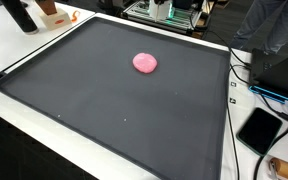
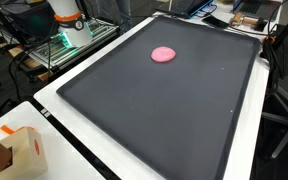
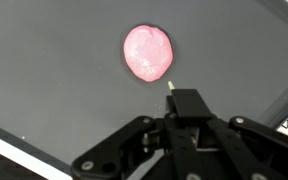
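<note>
A flat pink lump of dough (image 3: 147, 52) lies on a large black mat (image 3: 44, 70). It shows in both exterior views (image 1: 145, 63) (image 2: 163, 54), towards the far part of the mat (image 1: 84, 95) (image 2: 164, 115). In the wrist view my gripper (image 3: 183, 100) hangs above the mat, just beside the lump's lower right edge. Its black fingers are closed together, and a thin pale stick (image 3: 170, 82) pokes out between them, its tip close to the lump. The gripper does not show in either exterior view.
The mat has a raised rim and lies on a white table (image 1: 24, 110). A black tablet (image 1: 260, 130) and cables lie off one side. A cardboard box (image 2: 14, 150) stands at one table corner. The robot base (image 2: 68, 18) and equipment racks stand behind.
</note>
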`<state>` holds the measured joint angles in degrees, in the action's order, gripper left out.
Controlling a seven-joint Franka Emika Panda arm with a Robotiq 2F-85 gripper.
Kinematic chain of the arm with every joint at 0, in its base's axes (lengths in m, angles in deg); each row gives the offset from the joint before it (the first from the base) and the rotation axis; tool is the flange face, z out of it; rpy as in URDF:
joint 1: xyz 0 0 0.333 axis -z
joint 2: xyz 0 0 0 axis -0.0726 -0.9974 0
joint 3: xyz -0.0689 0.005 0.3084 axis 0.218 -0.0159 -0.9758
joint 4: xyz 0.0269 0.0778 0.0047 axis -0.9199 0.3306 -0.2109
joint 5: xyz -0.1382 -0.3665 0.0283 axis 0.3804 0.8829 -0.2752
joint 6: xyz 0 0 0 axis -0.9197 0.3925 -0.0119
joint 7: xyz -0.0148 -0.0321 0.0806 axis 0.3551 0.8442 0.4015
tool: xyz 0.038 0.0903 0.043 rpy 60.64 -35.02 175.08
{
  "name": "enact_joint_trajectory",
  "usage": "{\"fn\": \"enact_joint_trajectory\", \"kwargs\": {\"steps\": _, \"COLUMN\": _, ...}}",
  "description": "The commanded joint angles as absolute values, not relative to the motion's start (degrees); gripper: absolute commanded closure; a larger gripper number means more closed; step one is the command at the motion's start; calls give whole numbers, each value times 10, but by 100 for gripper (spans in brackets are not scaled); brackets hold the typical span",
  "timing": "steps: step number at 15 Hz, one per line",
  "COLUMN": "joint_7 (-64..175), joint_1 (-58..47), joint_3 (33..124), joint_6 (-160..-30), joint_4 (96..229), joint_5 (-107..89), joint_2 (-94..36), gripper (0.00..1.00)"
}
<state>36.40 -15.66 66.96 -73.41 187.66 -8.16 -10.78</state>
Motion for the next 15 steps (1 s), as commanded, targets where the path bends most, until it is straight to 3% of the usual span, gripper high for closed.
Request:
{"fn": "enact_joint_trajectory", "kwargs": {"steps": 1, "joint_7": 296, "joint_1": -141, "joint_3": 673, "joint_6": -797, "joint_4": 1938, "joint_5": -123, "joint_2": -108, "gripper": 97}}
{"fn": "enact_joint_trajectory", "kwargs": {"steps": 15, "joint_7": 160, "joint_1": -98, "joint_3": 671, "joint_6": -946, "joint_4": 2007, "joint_5": -163, "joint_2": -206, "gripper": 97}}
